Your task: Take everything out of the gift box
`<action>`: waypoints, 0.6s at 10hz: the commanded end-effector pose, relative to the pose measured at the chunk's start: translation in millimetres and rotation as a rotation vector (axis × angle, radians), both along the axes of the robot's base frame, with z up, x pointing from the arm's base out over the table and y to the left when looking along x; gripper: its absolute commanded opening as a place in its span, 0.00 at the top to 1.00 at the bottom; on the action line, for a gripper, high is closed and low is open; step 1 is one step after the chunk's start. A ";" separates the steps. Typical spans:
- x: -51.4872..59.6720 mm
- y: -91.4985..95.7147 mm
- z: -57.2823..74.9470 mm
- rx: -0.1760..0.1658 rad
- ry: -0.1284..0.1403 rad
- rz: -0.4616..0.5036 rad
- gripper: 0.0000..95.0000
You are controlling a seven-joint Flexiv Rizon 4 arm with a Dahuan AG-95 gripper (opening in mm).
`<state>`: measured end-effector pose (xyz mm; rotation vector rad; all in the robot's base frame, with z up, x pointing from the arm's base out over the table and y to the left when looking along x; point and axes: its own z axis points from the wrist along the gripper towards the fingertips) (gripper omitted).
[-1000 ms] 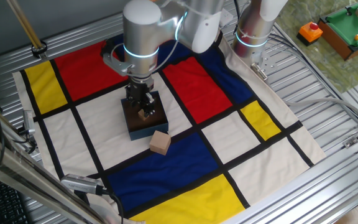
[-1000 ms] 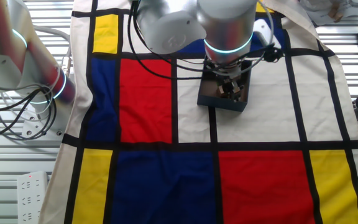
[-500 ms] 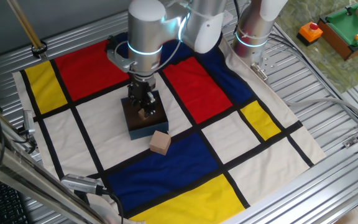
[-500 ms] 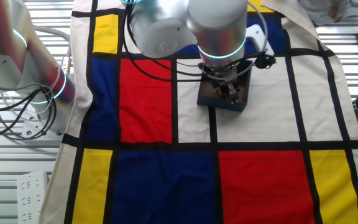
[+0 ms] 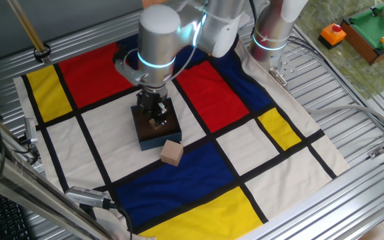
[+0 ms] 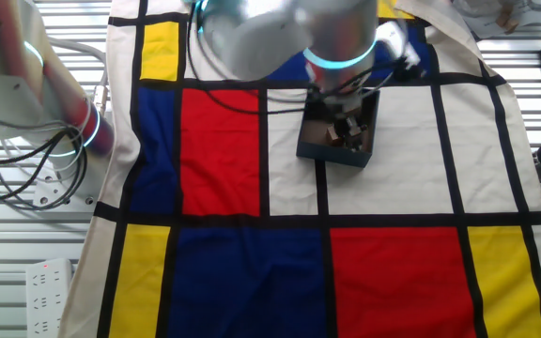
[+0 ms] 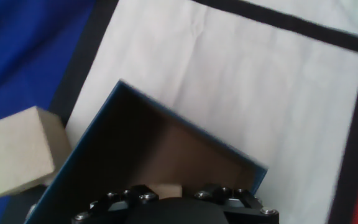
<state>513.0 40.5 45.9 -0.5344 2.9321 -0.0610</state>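
The arm (image 5: 179,30) is built of fat silver-grey cylinders, each ringed by a glowing cyan band. Thin black cables are looped at its wrist. The gripper (image 5: 155,119) is black, with small screws.

I see even, bright overhead light with soft shadows; the hand view is blurred, the gift box (image 7: 166,155) interior dim.

Navy gift box (image 5: 153,131) upright; small cube (image 7: 165,190) inside; larger cube (image 5: 172,153) just outside
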 end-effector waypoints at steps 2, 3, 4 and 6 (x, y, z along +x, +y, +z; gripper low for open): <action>-2.9 6.7 4.2 0.050 0.042 -0.010 0.40; -2.5 8.3 3.0 0.053 0.060 -0.022 0.40; -2.1 10.0 1.7 0.051 0.063 -0.020 0.40; -1.9 10.6 0.9 0.059 0.079 -0.035 0.40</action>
